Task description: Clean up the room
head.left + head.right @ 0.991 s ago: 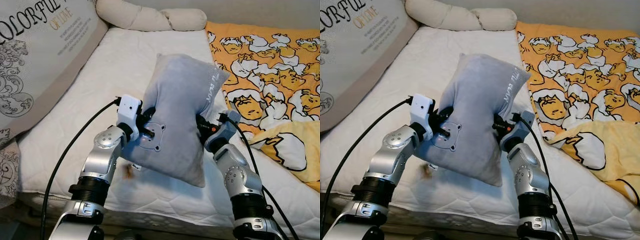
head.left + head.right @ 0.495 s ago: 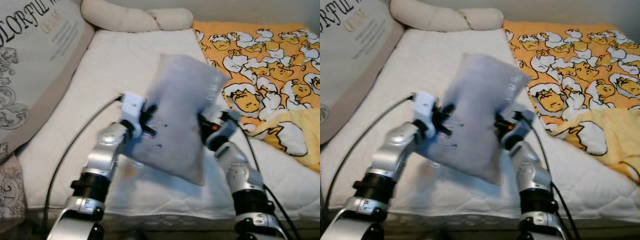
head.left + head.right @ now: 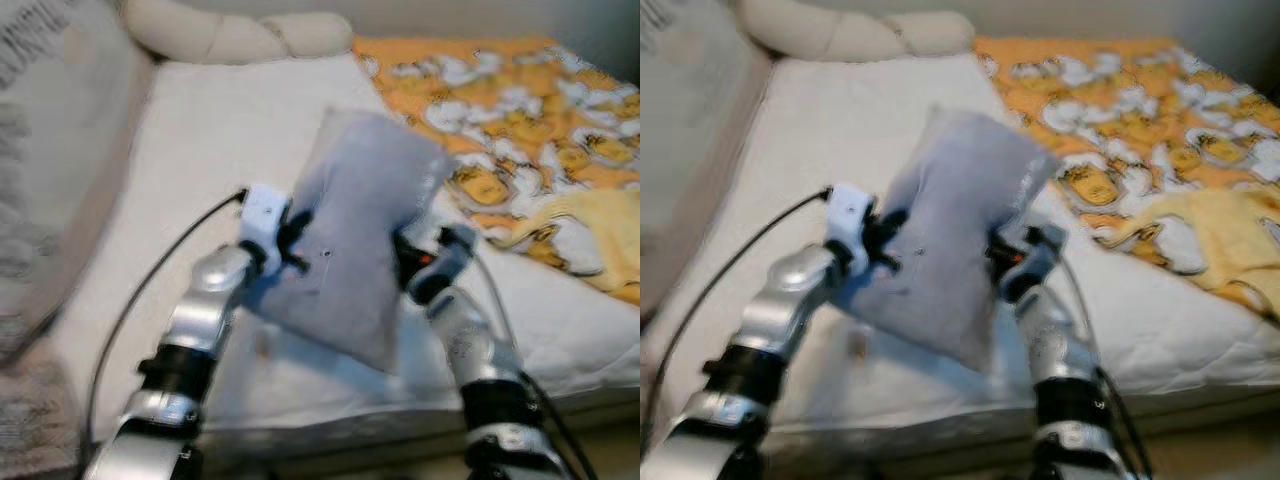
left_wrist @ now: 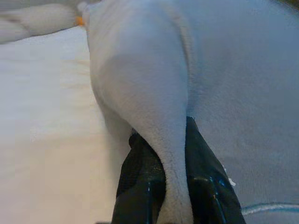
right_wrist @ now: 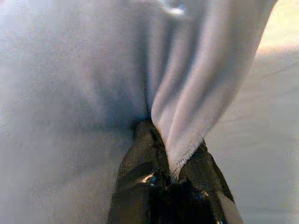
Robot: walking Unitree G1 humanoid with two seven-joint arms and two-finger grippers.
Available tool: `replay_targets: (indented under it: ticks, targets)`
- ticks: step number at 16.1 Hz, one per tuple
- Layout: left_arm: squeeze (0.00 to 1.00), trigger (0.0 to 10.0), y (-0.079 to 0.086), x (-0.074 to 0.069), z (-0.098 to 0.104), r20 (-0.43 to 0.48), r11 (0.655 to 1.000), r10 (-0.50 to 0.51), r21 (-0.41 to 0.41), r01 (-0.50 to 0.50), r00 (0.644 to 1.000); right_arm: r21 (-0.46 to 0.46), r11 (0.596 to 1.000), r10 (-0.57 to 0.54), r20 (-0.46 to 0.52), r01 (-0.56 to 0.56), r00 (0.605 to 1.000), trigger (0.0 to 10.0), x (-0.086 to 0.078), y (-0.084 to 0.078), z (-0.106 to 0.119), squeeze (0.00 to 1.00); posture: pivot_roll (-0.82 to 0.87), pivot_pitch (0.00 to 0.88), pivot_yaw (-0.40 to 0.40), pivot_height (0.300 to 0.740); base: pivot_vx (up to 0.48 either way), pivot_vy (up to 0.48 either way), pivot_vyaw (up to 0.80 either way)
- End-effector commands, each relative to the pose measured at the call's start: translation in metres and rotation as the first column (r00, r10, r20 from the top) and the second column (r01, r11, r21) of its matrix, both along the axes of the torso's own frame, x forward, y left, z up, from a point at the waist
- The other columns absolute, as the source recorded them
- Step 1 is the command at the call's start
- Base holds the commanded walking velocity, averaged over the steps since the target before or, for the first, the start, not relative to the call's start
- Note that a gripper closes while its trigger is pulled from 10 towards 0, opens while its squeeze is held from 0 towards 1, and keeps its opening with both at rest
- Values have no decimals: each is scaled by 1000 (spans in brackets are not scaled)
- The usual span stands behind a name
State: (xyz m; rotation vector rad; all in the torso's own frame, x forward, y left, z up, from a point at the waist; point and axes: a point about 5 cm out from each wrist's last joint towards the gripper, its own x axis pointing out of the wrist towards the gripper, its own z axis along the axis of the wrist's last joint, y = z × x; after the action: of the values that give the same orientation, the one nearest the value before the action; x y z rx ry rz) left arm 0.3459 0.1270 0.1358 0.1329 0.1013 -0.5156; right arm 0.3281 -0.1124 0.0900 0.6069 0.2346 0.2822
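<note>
A grey pillow (image 3: 355,250) hangs tilted above the white mattress (image 3: 220,140), held between both arms. My left gripper (image 3: 290,240) is shut on the pillow's left edge; in the left wrist view its black fingers (image 4: 140,177) pinch a fold of the grey fabric (image 4: 154,84). My right gripper (image 3: 405,262) is shut on the pillow's right edge, and the right wrist view has its fingers (image 5: 140,168) clamped on a hanging fold of the pillow (image 5: 196,93). The head views are blurred.
An orange and yellow cartoon blanket (image 3: 500,130) covers the bed's right side. A cream bolster (image 3: 230,35) lies at the head of the bed. A large printed cushion (image 3: 50,170) leans along the left. A small brown speck (image 3: 853,345) lies on the mattress under the pillow.
The whole picture has shifted and blurred, so the camera is moving. Both grippers still hold the pillow in the same way above the mattress.
</note>
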Motion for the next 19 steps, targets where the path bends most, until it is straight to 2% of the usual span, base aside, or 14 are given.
replay_targets:
  ticks: [1,11,19]
  targets:
    - [0,10000,-10,1,8,33,1000,-26,-16,27,999,-17,1000,20,40,-19,999,10000,5,-1,9,0,52,0,3,740,0,394,0]
    - [0,10000,-8,3,9,34,1000,-1,-22,1,999,-63,996,63,32,-61,997,10000,7,-1,8,0,60,0,-7,740,0,387,0]
    - [0,10000,-1,6,7,29,998,57,-27,-56,998,-49,998,49,35,-47,998,10000,7,-9,7,0,58,0,-3,740,0,0,0]
